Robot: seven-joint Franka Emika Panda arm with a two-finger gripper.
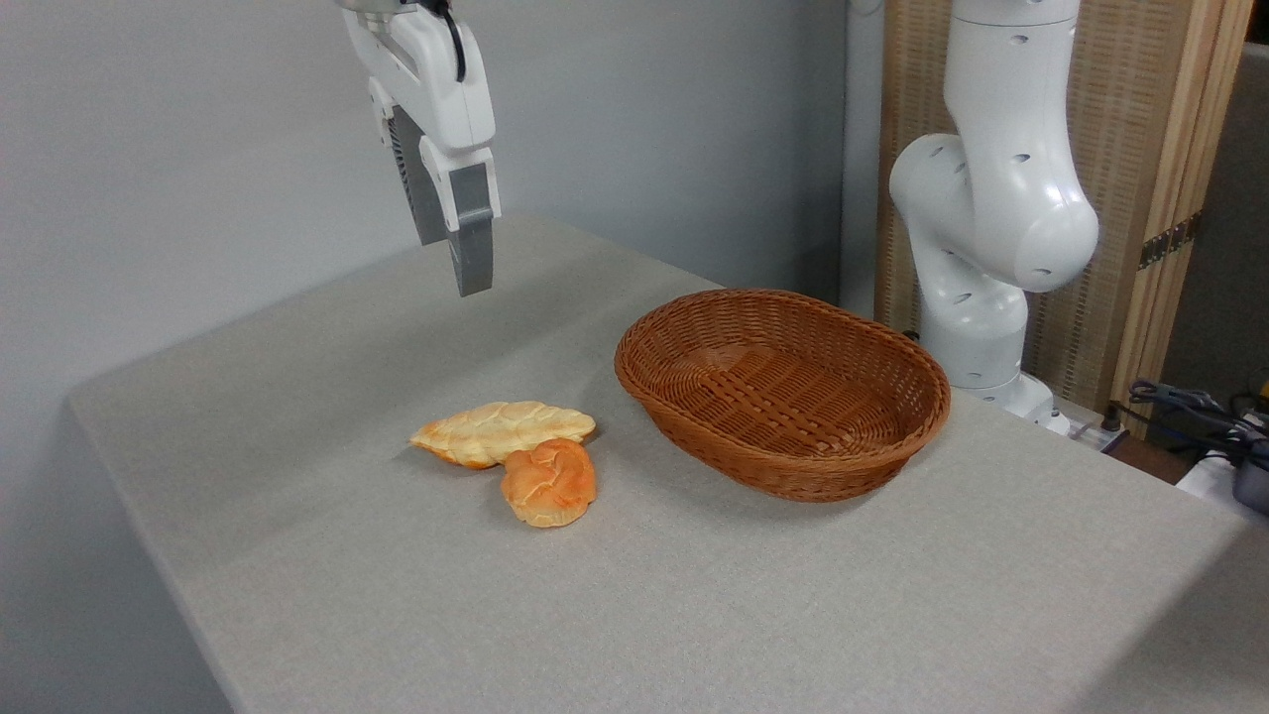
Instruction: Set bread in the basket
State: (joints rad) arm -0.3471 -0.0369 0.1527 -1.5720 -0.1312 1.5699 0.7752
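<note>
Grey wall behind; grey cloth desk (pixel 297 416). Pincer (pixel 466 263): raised over the far left edge, empty, touching nothing; seen side-on, spread fully open. Loaf (pixel 501 428): pale, mid-desk. Bread (pixel 548 483): round, orange-brown, touching the loaf's near side. Basket (pixel 793 466): empty, right of the bread, near the far right edge. Step: approach, nothing grasped. Next move likely calls for descent toward the near edge onto the bread, clear of the loaf.
</note>
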